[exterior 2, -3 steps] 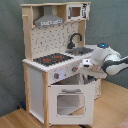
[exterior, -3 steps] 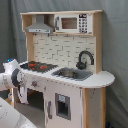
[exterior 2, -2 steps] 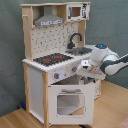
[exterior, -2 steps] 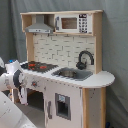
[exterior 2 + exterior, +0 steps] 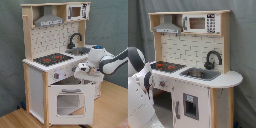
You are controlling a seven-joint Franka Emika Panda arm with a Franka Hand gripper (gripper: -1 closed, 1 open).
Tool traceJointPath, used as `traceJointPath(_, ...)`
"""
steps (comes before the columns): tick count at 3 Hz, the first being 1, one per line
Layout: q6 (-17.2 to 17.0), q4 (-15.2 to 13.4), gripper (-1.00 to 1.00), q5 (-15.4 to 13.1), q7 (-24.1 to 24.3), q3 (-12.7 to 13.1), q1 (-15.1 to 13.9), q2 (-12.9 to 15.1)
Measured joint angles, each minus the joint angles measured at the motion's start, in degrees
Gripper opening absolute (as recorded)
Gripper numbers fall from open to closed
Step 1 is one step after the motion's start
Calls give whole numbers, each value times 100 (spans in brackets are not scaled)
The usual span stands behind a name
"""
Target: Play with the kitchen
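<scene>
The kitchen (image 5: 203,47) is a white and light-wood toy unit, seen in both exterior views, with a hood (image 5: 168,25), microwave (image 5: 200,22), black-red stovetop (image 5: 168,65), grey sink (image 5: 200,74) and black faucet (image 5: 213,59). In the second exterior view the kitchen (image 5: 50,37) shows its windowed oven door (image 5: 70,102), which leans out a little at the top. My gripper (image 5: 82,71) hovers at the front panel just above that door's top edge. In the first exterior view my white arm (image 5: 138,95) fills the lower left and hides the gripper.
A grey curtain (image 5: 243,45) hangs behind the kitchen. The unit stands on a wooden floor (image 5: 20,117). A cabinet door with a small window (image 5: 190,106) sits under the sink. My arm (image 5: 112,60) reaches in from the second exterior view's right.
The gripper has shifted slightly down and toward the second exterior view's left, closer to the oven front. The kitchen itself looks unchanged.
</scene>
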Motion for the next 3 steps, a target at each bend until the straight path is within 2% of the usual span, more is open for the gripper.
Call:
traceJointPath(1, 0, 0, 100, -16, 0, 36, -75, 140)
traceJointPath(2, 0, 0, -100, -18, 0, 44, -90, 147)
traceJointPath(3, -1, 11, -100, -22, 23, 466, -408, 163)
